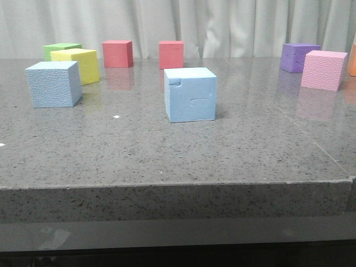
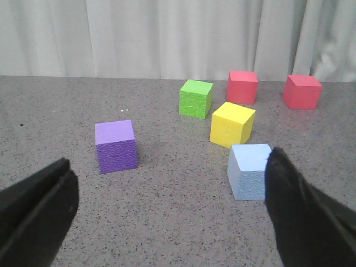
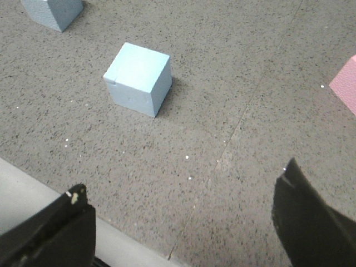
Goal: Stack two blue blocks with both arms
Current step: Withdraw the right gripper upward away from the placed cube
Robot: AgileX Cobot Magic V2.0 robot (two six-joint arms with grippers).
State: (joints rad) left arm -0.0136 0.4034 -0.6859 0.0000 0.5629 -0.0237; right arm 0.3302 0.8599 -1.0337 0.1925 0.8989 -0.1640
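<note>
Two pale blue blocks stand apart on the grey stone table. One blue block (image 1: 190, 94) sits in the middle, the other (image 1: 53, 83) at the left. Neither gripper shows in the front view. My left gripper (image 2: 169, 167) is open above the table and holds nothing; the left blue block (image 2: 250, 171) lies ahead, partly behind one of its fingers (image 2: 297, 211). My right gripper (image 3: 183, 179) is open and holds nothing, near the table's front edge (image 3: 50, 206). The middle blue block (image 3: 138, 78) lies ahead of it, and the other blue block (image 3: 53, 11) farther off.
Behind the left blue block stand a yellow cube (image 1: 78, 64) and a green cube (image 1: 61, 49). Two red cubes (image 1: 117, 53) (image 1: 171, 54) sit at the back. At the right are a purple cube (image 1: 298, 57) and a pink cube (image 1: 324, 69). Another purple cube (image 2: 115, 146) shows in the left wrist view.
</note>
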